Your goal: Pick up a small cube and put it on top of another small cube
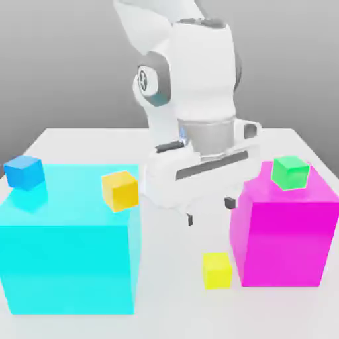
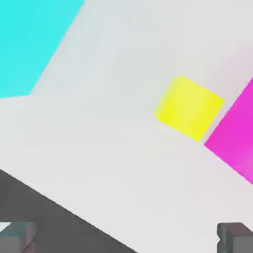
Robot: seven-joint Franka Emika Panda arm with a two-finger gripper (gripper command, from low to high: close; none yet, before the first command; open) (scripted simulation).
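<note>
Currently your pincer [image 1: 210, 210] hangs wide open and empty above the tabletop [image 1: 169, 278]; the small cube [image 1: 217, 270] sits ungrasped, just beside the magenta cube [image 1: 283, 238], so pickup and stacking both remain

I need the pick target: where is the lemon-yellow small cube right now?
In the exterior view the lemon-yellow cube sits on the table, low and right of centre, beside the magenta cube.
</note>
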